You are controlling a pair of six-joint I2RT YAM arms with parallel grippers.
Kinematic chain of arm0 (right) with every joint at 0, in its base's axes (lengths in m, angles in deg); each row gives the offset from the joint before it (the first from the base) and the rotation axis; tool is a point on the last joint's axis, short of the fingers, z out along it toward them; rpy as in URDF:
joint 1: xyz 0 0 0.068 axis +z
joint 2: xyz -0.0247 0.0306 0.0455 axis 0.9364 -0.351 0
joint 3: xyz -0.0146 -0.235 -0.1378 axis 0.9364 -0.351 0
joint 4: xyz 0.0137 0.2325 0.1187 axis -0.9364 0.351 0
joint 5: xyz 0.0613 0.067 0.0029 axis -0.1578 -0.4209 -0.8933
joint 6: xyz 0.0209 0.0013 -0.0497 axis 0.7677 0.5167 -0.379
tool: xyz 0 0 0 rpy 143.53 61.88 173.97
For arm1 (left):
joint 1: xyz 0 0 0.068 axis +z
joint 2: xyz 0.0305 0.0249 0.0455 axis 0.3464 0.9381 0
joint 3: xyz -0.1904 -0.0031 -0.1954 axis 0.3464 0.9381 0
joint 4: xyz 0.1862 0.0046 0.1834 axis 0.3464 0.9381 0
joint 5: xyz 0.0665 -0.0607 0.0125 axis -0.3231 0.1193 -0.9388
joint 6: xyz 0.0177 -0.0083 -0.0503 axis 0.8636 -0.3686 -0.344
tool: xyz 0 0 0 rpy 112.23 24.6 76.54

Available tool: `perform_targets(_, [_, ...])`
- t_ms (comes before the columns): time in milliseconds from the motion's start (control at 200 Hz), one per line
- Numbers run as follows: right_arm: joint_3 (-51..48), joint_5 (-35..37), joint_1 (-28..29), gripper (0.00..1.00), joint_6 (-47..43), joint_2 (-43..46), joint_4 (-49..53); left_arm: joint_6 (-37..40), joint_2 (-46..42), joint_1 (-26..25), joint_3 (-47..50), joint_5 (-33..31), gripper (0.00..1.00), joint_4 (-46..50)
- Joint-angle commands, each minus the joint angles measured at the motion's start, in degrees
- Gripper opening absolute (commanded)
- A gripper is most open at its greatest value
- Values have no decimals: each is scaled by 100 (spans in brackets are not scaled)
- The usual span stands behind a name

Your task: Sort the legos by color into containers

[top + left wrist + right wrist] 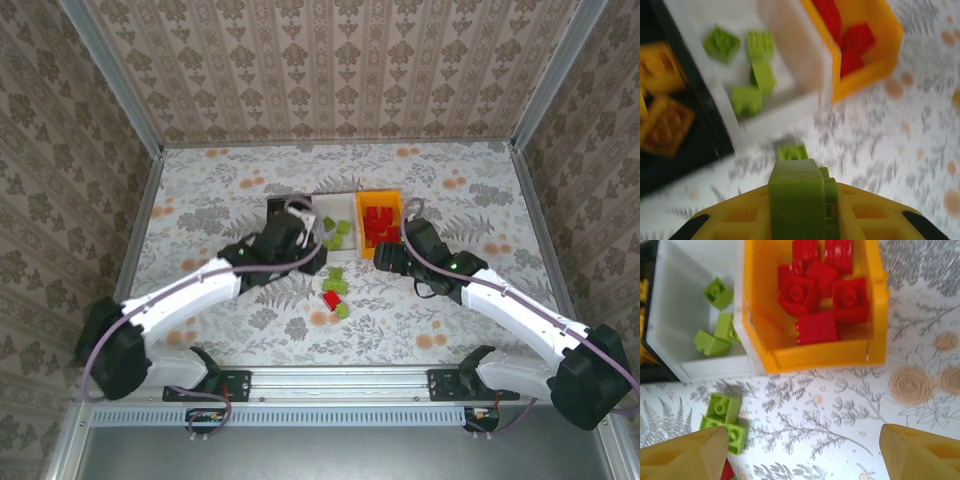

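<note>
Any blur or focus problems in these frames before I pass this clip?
Left wrist: motion-smeared throughout, the white bin and tablecloth streaked, the green brick in the left end effector soft. Right wrist: sharp on the orange bin; the open right end effector has blurred fingertips. Top external: evenly lit, no glare.

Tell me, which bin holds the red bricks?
The orange bin, at the right end of the row. The white bin beside it holds green bricks; the black bin, yellow bricks.

White links (185, 292), black joints (112, 352), lilac-grey cables (88, 362) — and blocky yellow fingers (680, 460), hollow-backed.
</note>
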Motion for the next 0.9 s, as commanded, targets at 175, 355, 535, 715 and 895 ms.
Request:
perform_targets(175, [-683,-461,445,81,-68,410,-72,478,2369,525,-1959,368,25,272])
perform_targets(355, [-1055,-767,797,81,-166,512,-236,530,3230,580,-2803,237,36,720])
perform_targets(535, [-1097,-853,1344,82,-277,412,-415,282,2628,540,-2551,377,64,408])
perform_targets(715, [-860,-747,1949,82,-415,-169,-676,136,1259,247,-1876,327,81,169])
perform_targets(895, [-353,-392,2499,81,-605,-1134,-773,-152,-353,-116,-603,-108,100,47])
